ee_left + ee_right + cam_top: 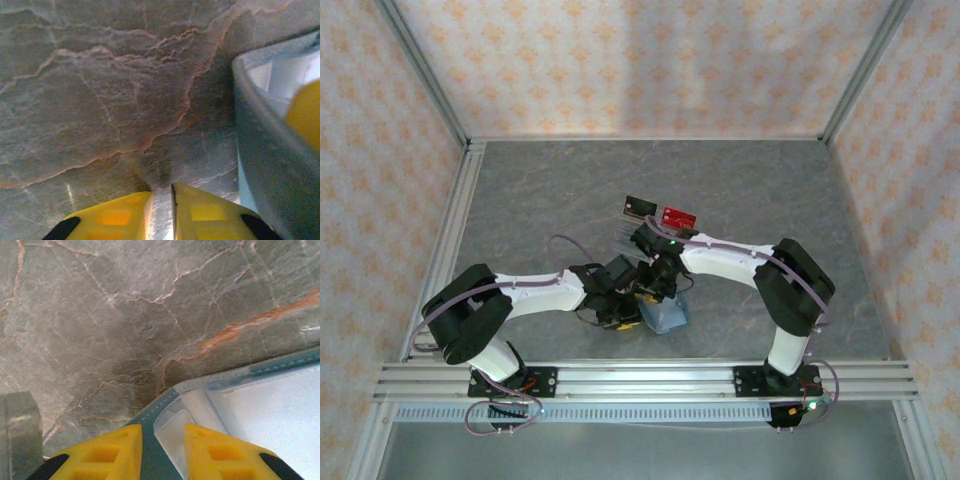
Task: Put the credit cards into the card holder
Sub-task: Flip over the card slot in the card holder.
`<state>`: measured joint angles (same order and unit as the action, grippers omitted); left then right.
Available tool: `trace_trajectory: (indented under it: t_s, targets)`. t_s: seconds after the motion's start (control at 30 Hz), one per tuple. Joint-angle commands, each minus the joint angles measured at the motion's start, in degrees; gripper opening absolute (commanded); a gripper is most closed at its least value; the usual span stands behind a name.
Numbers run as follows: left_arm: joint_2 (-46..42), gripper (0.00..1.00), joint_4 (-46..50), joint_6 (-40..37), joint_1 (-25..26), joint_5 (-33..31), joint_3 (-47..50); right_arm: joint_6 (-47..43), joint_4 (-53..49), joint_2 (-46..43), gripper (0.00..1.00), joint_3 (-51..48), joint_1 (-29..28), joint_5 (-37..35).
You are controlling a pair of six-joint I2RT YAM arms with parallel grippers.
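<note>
The card holder (668, 318) lies open on the marble table just ahead of the arm bases, its pale blue inside up. My right gripper (162, 432) is open, its yellow fingers astride the corner of the card holder (260, 405), teal edge and pale pocket between them. My left gripper (161, 192) stands just left of the card holder (265, 150), jaws slightly open with bare table showing in the narrow gap. In the top view the left gripper (625, 312) and the right gripper (658, 290) meet at the holder's left edge. The black credit card (639, 207) and the red credit card (678, 216) stand side by side farther back.
A clear plastic rack (628, 236) sits faintly visible just in front of the cards, under the right arm's wrist. Aluminium rails (450, 240) and patterned walls close the table in. A blurred yellow finger (305, 117) shows beyond the holder's raised edge.
</note>
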<state>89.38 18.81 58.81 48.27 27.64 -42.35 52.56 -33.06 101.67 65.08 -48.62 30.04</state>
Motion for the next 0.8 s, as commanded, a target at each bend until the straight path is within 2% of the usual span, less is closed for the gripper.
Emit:
trace_trajectory:
  t_s: [0.0, 0.13, 0.37, 0.6, 0.7, 0.77]
  targets:
    - [-1.9, 0.26, 7.7, -2.6, -0.3, -3.1, 1.5, 3.5, 3.5, 0.7, 0.33, -2.0, -0.4, -0.2]
    - [-6.0, 0.32, 8.7, -2.6, -1.5, -2.6, 3.7, 3.9, 3.4, 0.7, 0.35, -2.3, -0.4, -1.3]
    - [-15.4, 0.33, 12.4, -3.0, -5.1, -1.1, 7.8, 2.4, -0.7, 1.1, 0.37, -0.6, -1.0, -5.1]
    - [-21.8, 0.39, 9.1, -2.5, -5.4, 4.4, 4.7, 1.8, -2.5, 2.3, 0.39, 1.1, -2.0, -6.9]
    - [-21.5, 0.30, 7.9, -3.3, -4.9, 5.4, 2.4, 2.0, -2.4, 2.9, 0.40, 1.4, -2.0, -6.8]
    - [-20.7, 0.21, 6.8, -3.7, -4.5, 5.7, 1.7, 2.0, -2.3, 3.4, 0.40, 1.7, -2.0, -6.6]
